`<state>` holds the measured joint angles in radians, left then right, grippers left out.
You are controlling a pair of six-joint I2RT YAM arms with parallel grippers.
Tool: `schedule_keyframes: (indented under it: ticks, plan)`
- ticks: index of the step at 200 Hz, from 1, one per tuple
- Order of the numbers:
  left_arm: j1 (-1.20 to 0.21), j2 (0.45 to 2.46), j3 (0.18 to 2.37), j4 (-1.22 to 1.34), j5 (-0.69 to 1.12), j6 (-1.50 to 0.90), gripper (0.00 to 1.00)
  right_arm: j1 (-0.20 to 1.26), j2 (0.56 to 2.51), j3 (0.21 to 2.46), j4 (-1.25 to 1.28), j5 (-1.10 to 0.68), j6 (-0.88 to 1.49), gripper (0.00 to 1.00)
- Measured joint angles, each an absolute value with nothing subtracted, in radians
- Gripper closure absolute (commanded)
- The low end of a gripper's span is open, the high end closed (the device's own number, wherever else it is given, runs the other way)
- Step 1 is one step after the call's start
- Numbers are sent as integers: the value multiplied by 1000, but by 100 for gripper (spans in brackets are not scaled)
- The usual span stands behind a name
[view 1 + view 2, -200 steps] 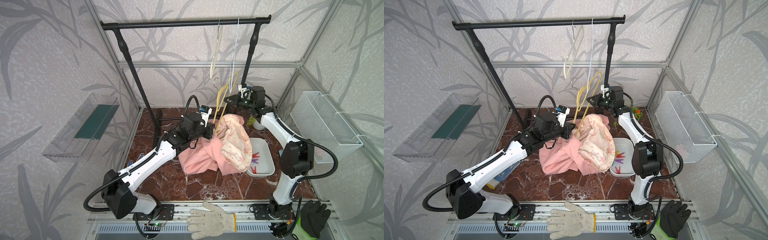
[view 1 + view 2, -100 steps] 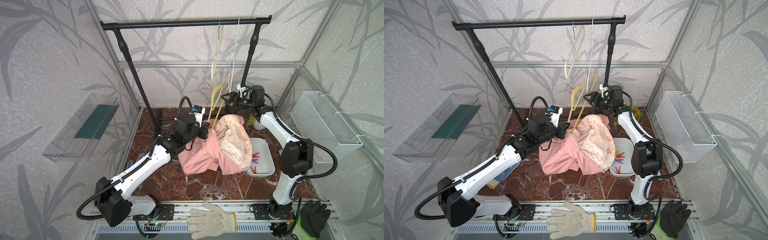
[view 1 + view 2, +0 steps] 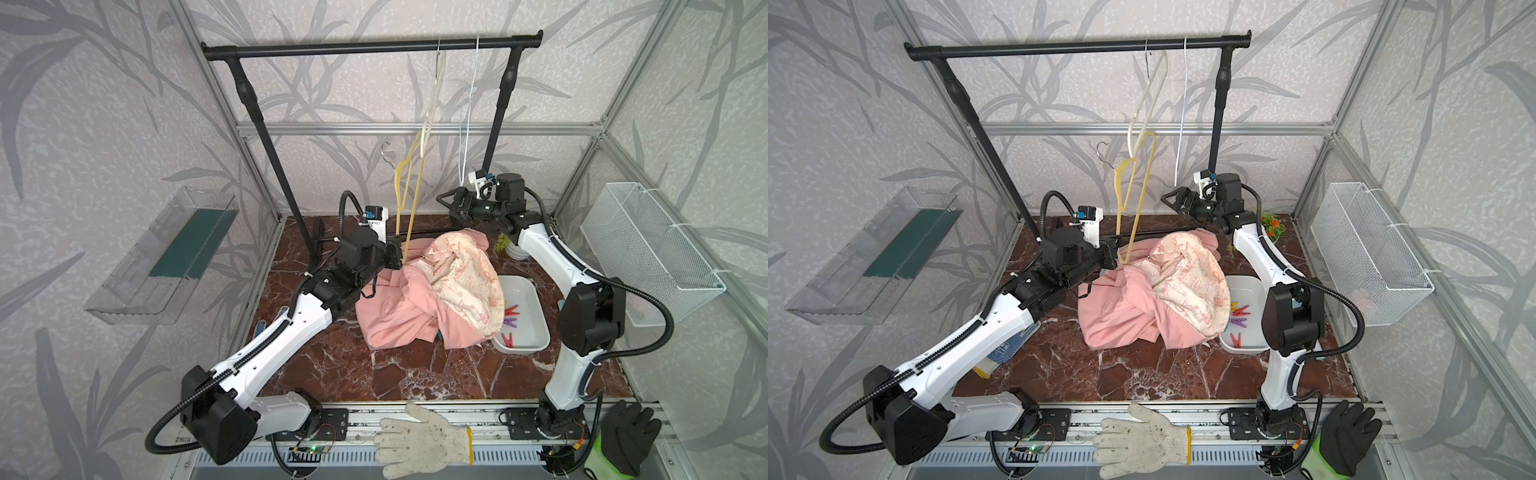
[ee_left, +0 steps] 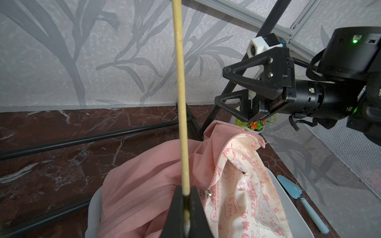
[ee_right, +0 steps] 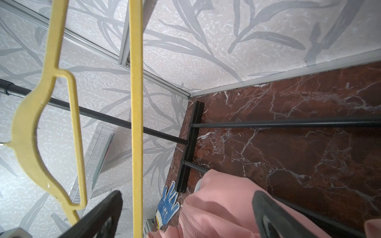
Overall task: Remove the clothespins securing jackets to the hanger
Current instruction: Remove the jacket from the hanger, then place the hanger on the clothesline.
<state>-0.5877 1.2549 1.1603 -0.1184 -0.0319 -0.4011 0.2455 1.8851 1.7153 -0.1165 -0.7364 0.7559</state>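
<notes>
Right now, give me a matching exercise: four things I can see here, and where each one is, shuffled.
Things:
1. yellow hanger
2. jacket
3. clothespins
4. white glove

Places:
A. in the tray
B. clamped in the left gripper
C. heaped on the table
D. on the front rail

Pairs: 1-B, 2-C, 3-A, 4-D

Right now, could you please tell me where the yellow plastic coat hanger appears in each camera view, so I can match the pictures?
Top view: the yellow plastic coat hanger stands near centre.
Top view: near centre too.
Left wrist: its bar runs down, left of centre, into the left gripper.
Right wrist: its bar runs vertically, left of centre.
Shared landmark: the pink hooded jacket, in all four.
</notes>
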Motion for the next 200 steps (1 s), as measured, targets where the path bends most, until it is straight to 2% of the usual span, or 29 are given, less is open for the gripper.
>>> schedule_keyframes:
  ticks: [121, 200]
  plan:
    - [-574, 1246, 1372, -197, -169, -242, 100, 252, 1885, 1715, -193, -734, 686, 2]
    - [-572, 1372, 1629, -205, -175, -134, 100, 268, 1885, 1711, -208, -734, 644, 2]
